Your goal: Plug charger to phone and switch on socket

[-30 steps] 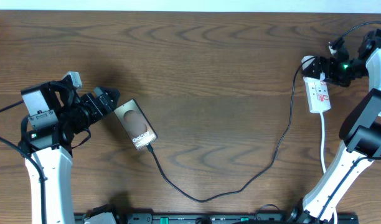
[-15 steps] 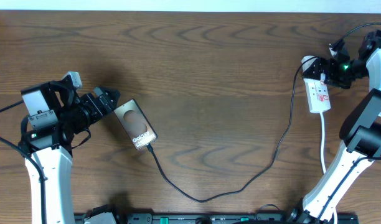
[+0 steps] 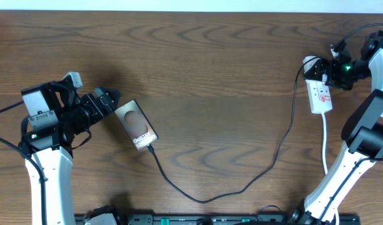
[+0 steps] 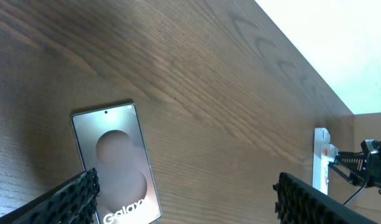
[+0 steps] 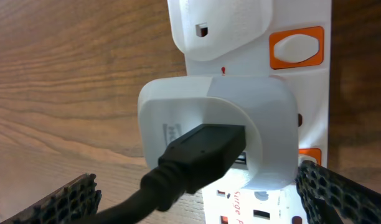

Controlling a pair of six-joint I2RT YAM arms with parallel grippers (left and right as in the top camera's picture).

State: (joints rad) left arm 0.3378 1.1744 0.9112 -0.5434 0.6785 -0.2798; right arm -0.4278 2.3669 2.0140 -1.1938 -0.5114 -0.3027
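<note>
Nearest, the charger cable loops across the wooden surface. Its tip meets the near edge of the phone and looks seated. The left fingers, spread wide, hang just off the phone's far-left end. At far right lies the socket, long axis running near to far, with a white adapter plugged in. The right fingers, also spread, hover over its far end with the orange switch just ahead, so the right arm is plainly nearer for the press.
</note>
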